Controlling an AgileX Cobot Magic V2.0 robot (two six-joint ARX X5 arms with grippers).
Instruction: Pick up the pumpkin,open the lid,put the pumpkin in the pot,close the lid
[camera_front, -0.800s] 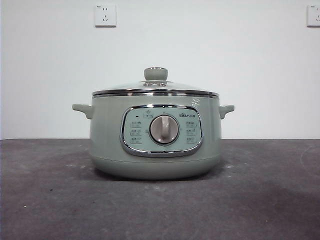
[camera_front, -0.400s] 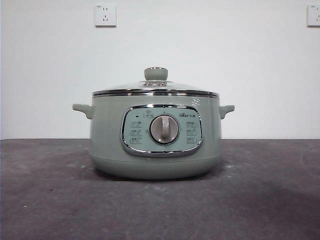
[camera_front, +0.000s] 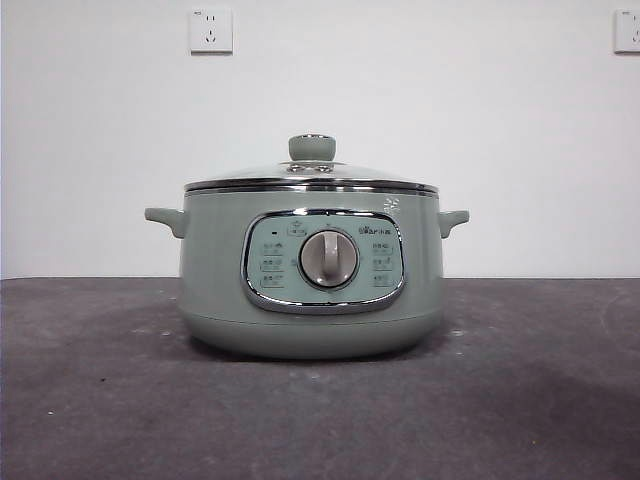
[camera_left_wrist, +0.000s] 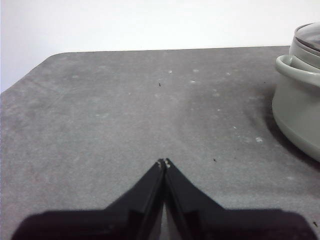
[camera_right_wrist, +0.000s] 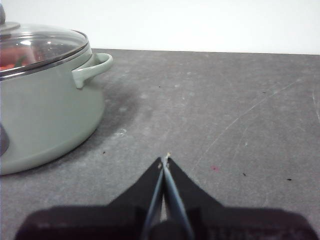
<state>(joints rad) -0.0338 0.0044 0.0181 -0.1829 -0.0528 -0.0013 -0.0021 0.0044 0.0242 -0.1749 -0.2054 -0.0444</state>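
The sage-green pot (camera_front: 215, 270) stands mid-table with its dial facing the front camera. Its glass lid (camera_front: 310, 172) sits closed on the rim. In the right wrist view, an orange-red shape with a bit of green, the pumpkin (camera_right_wrist: 12, 64), shows through the lid (camera_right_wrist: 47, 45) inside the pot (camera_right_wrist: 45, 115). My right gripper (camera_right_wrist: 165, 159) is shut and empty above bare table, off to one side of the pot near a handle. My left gripper (camera_left_wrist: 164, 162) is shut and empty on the other side of the pot (camera_left_wrist: 300, 115). Neither arm shows in the front view.
The dark grey table (camera_front: 540, 400) carries only the pot. Its rounded far corner (camera_left_wrist: 35, 70) shows in the left wrist view. A white wall with two sockets (camera_front: 211, 30) (camera_front: 627, 30) stands behind.
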